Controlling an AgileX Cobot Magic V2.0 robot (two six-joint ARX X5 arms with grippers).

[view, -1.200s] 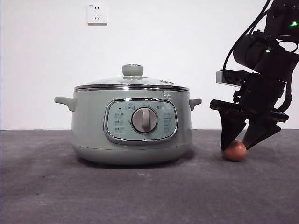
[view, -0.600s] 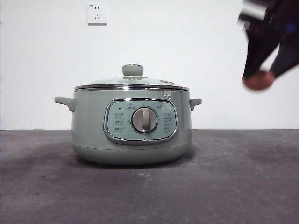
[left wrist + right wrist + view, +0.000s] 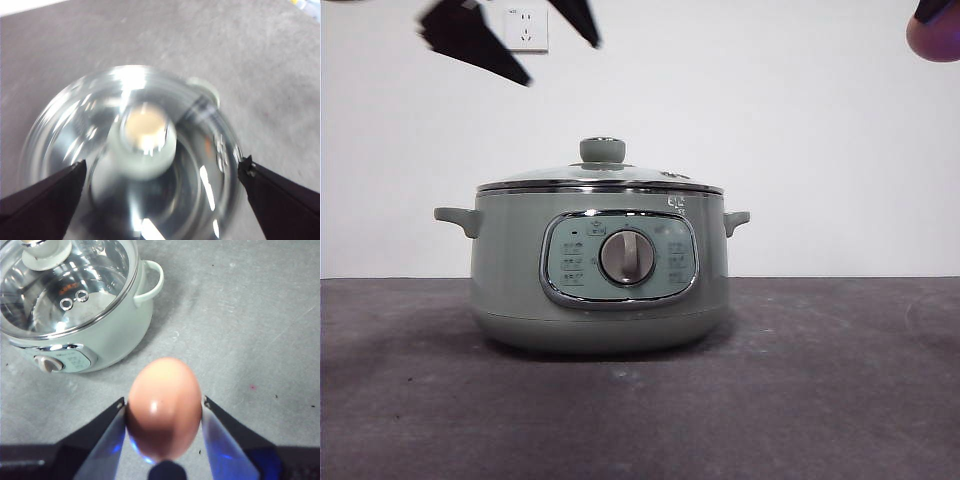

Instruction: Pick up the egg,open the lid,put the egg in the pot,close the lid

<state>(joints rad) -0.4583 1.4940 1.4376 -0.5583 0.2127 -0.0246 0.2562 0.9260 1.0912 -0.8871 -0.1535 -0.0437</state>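
The right end effector point(image 3: 164, 407) is clamped on the one egg point(image 3: 164, 407) and holds it high beside the pot point(image 3: 600, 265), probably to wait. The left end effector point(image 3: 160, 175) hangs spread wide over the knob point(image 3: 143, 140) of the one lid point(image 3: 600, 178), which covers the pot on the desk point(image 3: 820, 400), likely to lift it.

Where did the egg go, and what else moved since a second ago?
The right hand lifted the egg off the table; it now shows only at the front view's top right corner, clamped in that hand. The left hand came in from the left, open, over the lid and its knob, not touching yet. The pot stayed put, lid on.
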